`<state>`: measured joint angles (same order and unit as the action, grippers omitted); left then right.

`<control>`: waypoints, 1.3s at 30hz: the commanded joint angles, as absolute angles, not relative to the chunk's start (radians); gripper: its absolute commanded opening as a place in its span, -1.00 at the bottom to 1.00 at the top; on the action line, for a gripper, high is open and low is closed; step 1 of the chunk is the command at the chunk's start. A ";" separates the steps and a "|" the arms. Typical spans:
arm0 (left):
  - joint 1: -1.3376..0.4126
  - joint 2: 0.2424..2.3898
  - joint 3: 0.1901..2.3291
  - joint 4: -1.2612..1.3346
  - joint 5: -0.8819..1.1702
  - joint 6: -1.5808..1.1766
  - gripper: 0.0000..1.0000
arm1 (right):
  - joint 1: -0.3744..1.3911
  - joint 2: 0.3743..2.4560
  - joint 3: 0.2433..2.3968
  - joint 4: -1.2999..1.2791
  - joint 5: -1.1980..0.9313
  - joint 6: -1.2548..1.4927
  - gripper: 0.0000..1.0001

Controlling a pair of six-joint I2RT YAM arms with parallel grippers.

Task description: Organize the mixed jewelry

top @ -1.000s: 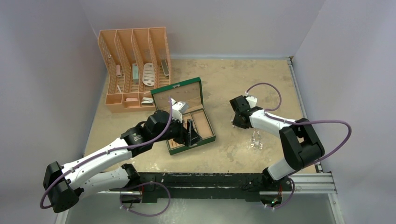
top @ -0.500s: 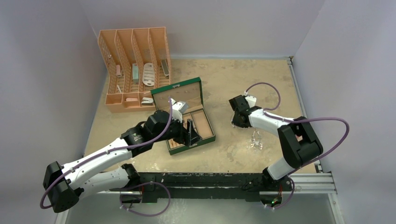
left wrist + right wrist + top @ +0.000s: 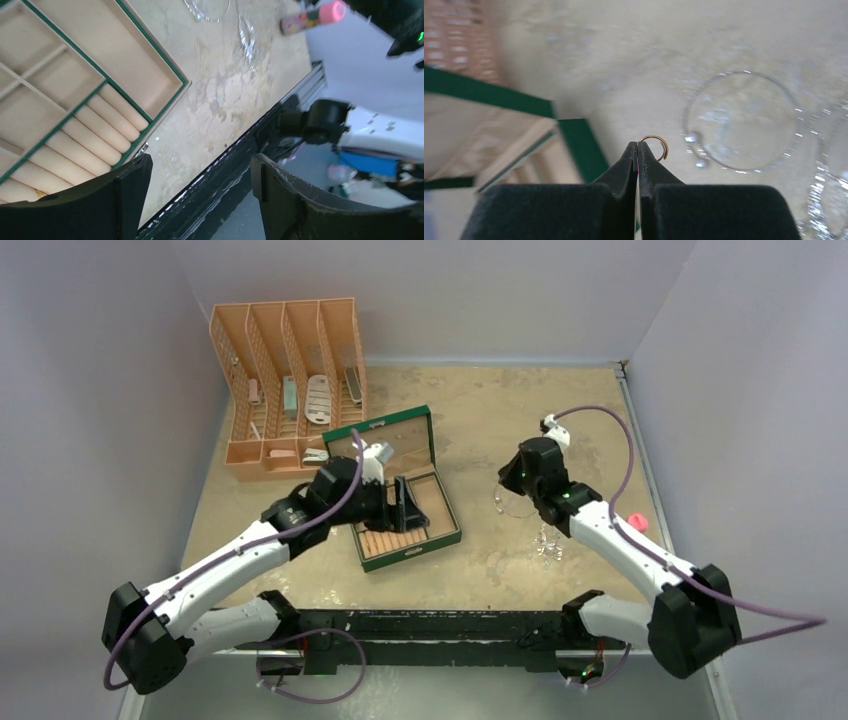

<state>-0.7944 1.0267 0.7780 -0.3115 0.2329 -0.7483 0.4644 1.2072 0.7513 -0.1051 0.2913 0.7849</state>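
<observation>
Right wrist view: the right gripper (image 3: 638, 146) is seen clenched, its fingertips pinched on the edge of one small gold ring (image 3: 657, 145), whose loop juts free toward one o'clock above the table (image 3: 634, 60). One thin wire hoop (image 3: 741, 121) is laid flat at three o'clock, apart from the ring, with two small beads at its left end. One silvery chain cluster (image 3: 826, 200) is cut off by the frame edge at four o'clock and is blurred. A corner of the green box (image 3: 574, 137) is caught at nine o'clock, smeared; at ten o'clock the orange rack (image 3: 454, 40) is only a blur. In the top external view the right forearm is stretched from an elbow at the lower right toward ten o'clock, wrist pitched down near the hoop; the pinched ring is too small to be made out there. One pink-capped bottle (image 3: 636, 522) is standing at four o'clock from that wrist. The left gripper (image 3: 200, 195) is held released, jaws wide with nothing between them, over the near edge of the open box, the left forearm being reached toward two o'clock. Among the box's padded rolls one tiny gold piece (image 3: 40, 193) is glimpsed at the edge of the left finger. Four upright slots are counted in the rack, holding small items that cannot be identified.
</observation>
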 commanded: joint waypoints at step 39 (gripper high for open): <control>-0.456 1.108 0.684 0.954 0.834 -1.910 0.14 | 0.673 1.204 0.611 1.277 -0.440 1.453 -1.00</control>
